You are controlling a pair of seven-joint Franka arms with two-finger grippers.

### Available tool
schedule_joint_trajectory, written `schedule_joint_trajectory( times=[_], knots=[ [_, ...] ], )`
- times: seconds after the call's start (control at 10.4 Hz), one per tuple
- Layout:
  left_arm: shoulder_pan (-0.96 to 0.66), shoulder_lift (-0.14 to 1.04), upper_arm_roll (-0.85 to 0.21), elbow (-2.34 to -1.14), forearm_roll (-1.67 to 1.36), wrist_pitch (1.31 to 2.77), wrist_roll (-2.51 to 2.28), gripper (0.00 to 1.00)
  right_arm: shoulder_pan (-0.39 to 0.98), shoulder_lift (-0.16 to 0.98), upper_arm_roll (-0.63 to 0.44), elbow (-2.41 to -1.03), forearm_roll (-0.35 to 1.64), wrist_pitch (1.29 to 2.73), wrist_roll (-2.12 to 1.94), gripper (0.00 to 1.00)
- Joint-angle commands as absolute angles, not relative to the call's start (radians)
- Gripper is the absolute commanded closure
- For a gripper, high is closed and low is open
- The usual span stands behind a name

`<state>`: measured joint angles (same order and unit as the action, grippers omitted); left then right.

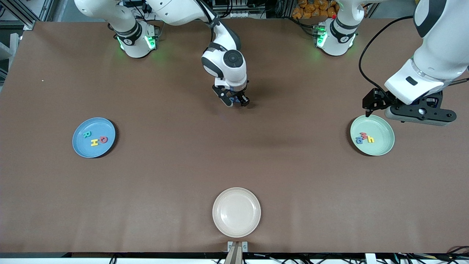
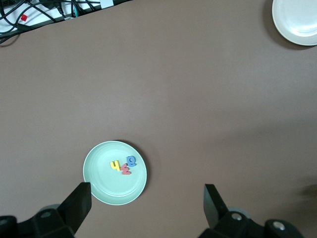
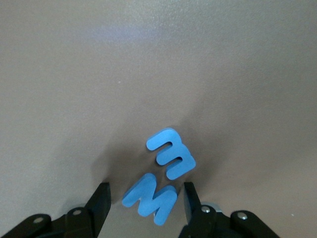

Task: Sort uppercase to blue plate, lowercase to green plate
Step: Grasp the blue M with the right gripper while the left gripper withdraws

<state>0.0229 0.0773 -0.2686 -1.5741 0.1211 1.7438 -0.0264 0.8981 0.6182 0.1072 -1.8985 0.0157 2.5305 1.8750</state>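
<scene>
My right gripper (image 1: 236,99) is down at the table's middle, toward the robots' bases. In the right wrist view its fingers (image 3: 101,198) straddle the blue W (image 3: 151,198), open, with narrow gaps on both sides. The blue m (image 3: 173,156) lies touching the W, just past the fingertips. The blue plate (image 1: 82,146) holds the teal R (image 1: 87,134), yellow H (image 1: 95,142) and red Q (image 1: 104,139). The green plate (image 1: 381,145) holds the blue a (image 1: 359,139), red w (image 1: 364,135) and yellow h (image 1: 370,139). My left gripper (image 1: 370,109) hangs open and empty over that plate's rim (image 2: 101,186).
A cream-white plate (image 1: 236,212) stands empty near the table's front edge, nearer to the front camera than my right gripper. Bare brown table lies between the three plates. Cables run along the table's edge (image 2: 29,20) in the left wrist view.
</scene>
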Motion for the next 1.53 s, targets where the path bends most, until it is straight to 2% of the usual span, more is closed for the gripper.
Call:
schedule_joint_trajectory(
  times=[0.0,0.38,0.67,0.77,1.15,1.44],
  knots=[
    [0.031,0.074,-0.272,-1.575,0.094,1.729,-0.015,0.00,0.905,0.640,0.104,-1.875,-0.008,2.533,1.914,0.39],
    [0.037,0.075,-0.270,-1.578,0.094,1.729,-0.009,0.00,0.905,0.641,0.104,-1.876,-0.034,2.531,1.913,0.59],
    [0.035,0.077,-0.271,-1.575,0.092,1.729,-0.011,0.00,0.905,0.646,0.104,-1.875,-0.037,2.531,1.895,0.83],
    [0.026,0.089,-0.272,-1.575,0.084,1.729,-0.023,0.00,0.905,0.646,0.104,-1.875,-0.035,2.531,1.885,0.86],
    [0.037,0.089,-0.272,-1.577,0.077,1.729,-0.023,0.00,0.905,0.638,0.104,-1.856,-0.037,2.525,1.867,0.88],
    [0.040,0.084,-0.265,-1.571,0.077,1.729,-0.020,0.00,0.885,0.624,0.104,-1.816,-0.035,2.447,1.797,0.88]
  ],
)
